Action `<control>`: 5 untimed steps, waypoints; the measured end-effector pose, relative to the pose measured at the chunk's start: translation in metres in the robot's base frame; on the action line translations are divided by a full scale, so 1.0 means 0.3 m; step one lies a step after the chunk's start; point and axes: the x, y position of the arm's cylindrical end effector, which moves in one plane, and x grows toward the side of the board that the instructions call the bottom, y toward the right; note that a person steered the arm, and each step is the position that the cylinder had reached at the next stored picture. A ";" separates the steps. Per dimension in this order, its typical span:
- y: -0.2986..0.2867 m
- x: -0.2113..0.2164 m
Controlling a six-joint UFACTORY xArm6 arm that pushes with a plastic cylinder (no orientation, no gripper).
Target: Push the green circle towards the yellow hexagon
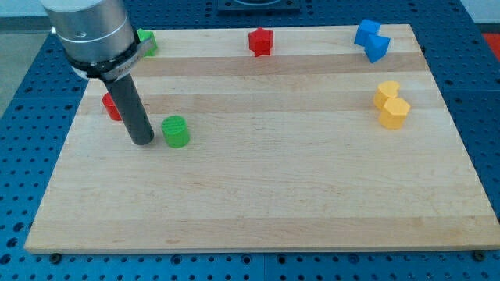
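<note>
Camera view shows the wooden bench on blue pegboard, the green circle at its left, well apart from the yellow hexagon at the right. My tip sits just left of the circle, so the push seems barely begun. No fingers exist on this rod, so there is no grasp to report.

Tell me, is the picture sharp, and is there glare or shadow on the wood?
Camera view: sharp throughout, evenly lit; the pale wooden board shows no glare; the green round block and yellow hexagon block cast only faint shadows; my tip sits just left of the green one.
</note>
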 end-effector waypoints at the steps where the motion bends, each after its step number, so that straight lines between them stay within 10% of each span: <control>1: 0.076 -0.012; 5: 0.385 -0.158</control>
